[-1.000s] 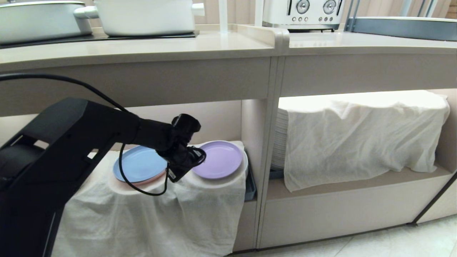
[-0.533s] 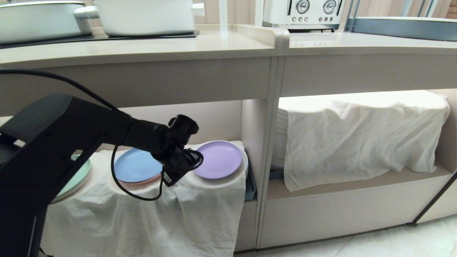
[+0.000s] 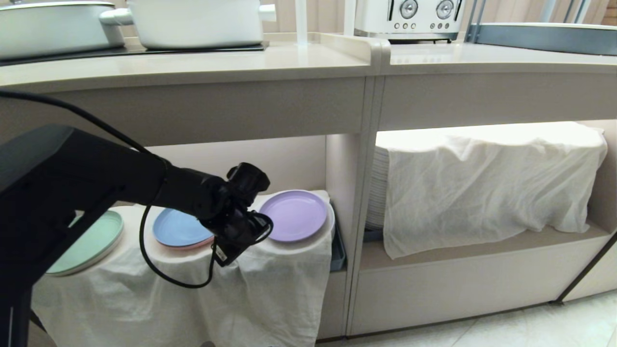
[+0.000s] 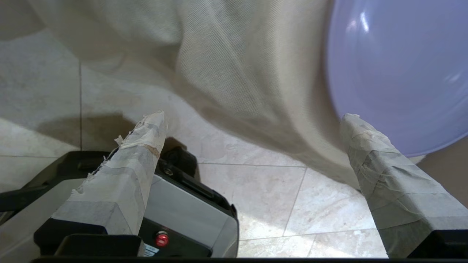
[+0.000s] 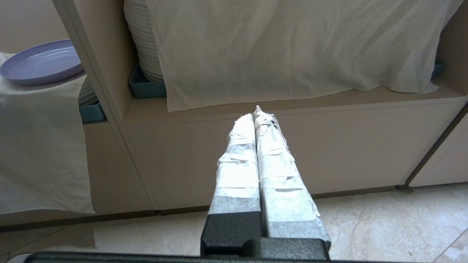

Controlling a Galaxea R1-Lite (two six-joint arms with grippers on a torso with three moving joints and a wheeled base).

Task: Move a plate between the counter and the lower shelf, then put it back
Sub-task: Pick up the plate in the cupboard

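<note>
A: Eyes on the lilac plate (image 3: 293, 215). It sits flat on a cloth-covered stack (image 3: 270, 270) inside the lower shelf (image 3: 308, 159), just beside the upright divider panel (image 3: 354, 217).

B: And the left gripper (image 3: 231, 236)?

A: Right beside the plate, at its rim on the side away from the divider, out in front of the draped cloth. In the left wrist view its taped fingers (image 4: 135, 160) stand wide apart with nothing between them, and one finger's tip lines up with the plate's edge (image 4: 398, 65). I can't say whether it touches.

B: What else is near the plate?

A: A blue plate (image 3: 181, 227) on a pink one, on the far side of the gripper from the lilac plate. Beyond that, farther from it, a mint-green plate (image 3: 89, 246). All on the same cloth.

B: The counter?

A: The counter (image 3: 289, 60) runs above the plate, with white pots (image 3: 193, 21) and a toaster (image 3: 409, 17) on top.

B: Right arm?

A: The right gripper (image 5: 257, 120) hangs low over the floor tiles (image 5: 384, 219), fingers pressed together, empty, facing the cubby past the divider from the plate, where another cloth (image 5: 292, 47) covers stacked white dishes (image 5: 140, 44).
</note>
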